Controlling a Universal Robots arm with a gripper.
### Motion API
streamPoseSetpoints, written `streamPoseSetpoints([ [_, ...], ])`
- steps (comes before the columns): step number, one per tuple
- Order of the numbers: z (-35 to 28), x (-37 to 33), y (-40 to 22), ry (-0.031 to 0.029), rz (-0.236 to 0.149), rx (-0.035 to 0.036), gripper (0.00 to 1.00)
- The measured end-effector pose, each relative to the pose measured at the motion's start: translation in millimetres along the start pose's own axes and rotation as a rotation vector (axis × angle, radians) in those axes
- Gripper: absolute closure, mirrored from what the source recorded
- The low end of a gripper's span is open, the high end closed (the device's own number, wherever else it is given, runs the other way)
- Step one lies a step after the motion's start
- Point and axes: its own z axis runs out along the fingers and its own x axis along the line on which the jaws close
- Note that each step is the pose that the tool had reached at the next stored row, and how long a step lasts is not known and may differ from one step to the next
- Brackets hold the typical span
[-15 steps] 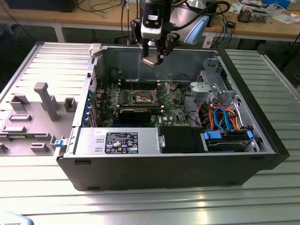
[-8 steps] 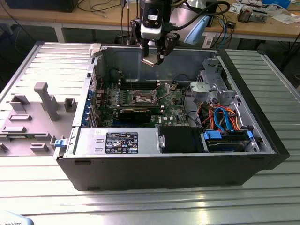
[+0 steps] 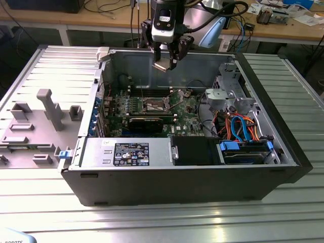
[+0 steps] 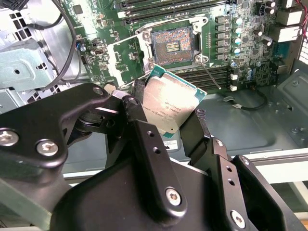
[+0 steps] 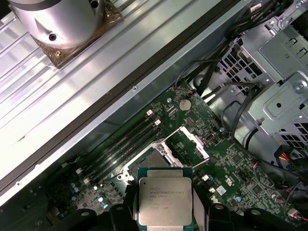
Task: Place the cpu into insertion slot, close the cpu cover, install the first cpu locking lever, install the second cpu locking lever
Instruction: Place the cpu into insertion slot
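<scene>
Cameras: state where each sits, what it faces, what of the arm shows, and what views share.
Exterior view: off the arm, looking down into the computer case; gripper shows.
First wrist view: on the wrist, facing the insertion slot; fingers show.
Second wrist view: on the wrist, facing that slot; gripper links show.
All share the gripped cpu.

The arm reached in from above, its wrist (image 3: 164, 21) roughly vertical and the claw (image 3: 166, 62) pointing downward. In the second wrist view the two black fingers (image 4: 149, 144) pressed against opposite edges of the cpu (image 4: 169, 103), holding it tilted. The grip seemed firm, though one contact was partly hidden.
</scene>
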Motion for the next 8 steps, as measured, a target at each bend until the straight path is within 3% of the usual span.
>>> streamPoseSetpoints([
  [8,0.0,0.0,0.0,-0.0007,0.008,-0.0002,0.46],
])
